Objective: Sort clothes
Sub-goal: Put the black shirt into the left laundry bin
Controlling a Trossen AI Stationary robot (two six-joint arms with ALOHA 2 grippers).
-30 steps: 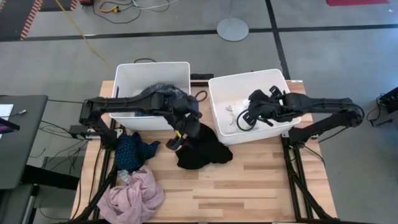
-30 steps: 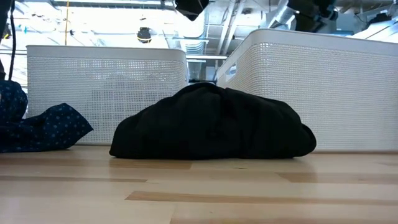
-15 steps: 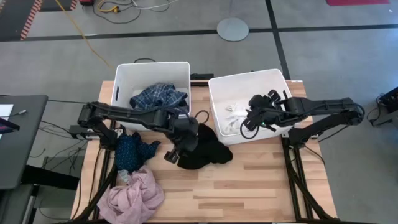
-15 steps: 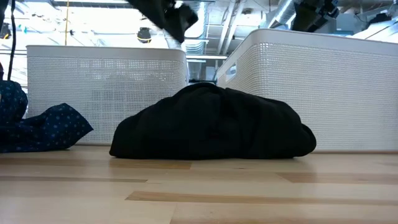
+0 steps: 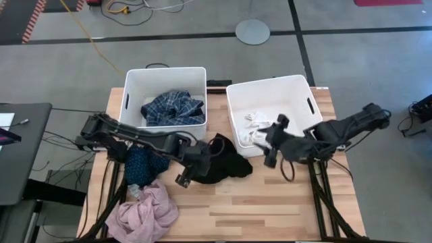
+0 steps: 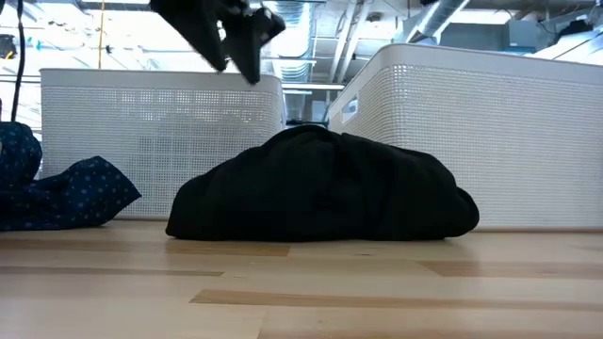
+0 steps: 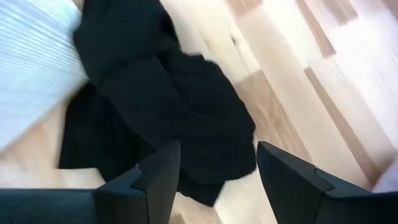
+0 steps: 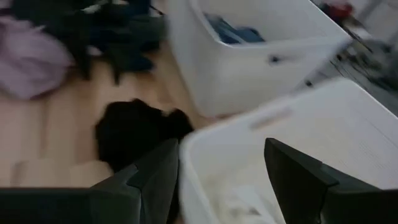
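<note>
Black fabric, one garment [image 5: 219, 164], lies heaped on the wooden table [image 5: 270, 202] and serves as the landmark here; it touches the front corner of the right bin [image 5: 268, 111] and sits just in front of the gap between the two white plastic bins. Two bins in all: the left bin [image 5: 164, 77], behind and to the left of the black garment, holds one blue plaid garment [image 5: 173, 107]; the right bin holds a small heap of white socks [image 5: 254, 128], too bunched to count. Left of the black garment lies one dark navy patterned garment [image 5: 144, 164], and farther forward and left, at the table's corner, one pink garment [image 5: 144, 212]; a small grey piece shows between those two, hard to make out.

Two arms: the left gripper [image 5: 183, 177] hangs over the black garment's left edge, its fingers [image 7: 158, 180] spread apart and empty, the cloth lying between and below them; the right gripper [image 5: 271, 156] is above the right bin's front wall, just right of the black garment, fingers parted and holding nothing.

The table is pale planked wood on a dark frame; around it runs grey concrete floor with cables, a yellow cord and a round disc behind the bins; a dark desk stands well left.

From table height the black garment hides the bins' lower walls, the navy one is cut off at the edge, and only the left gripper shows above.
</note>
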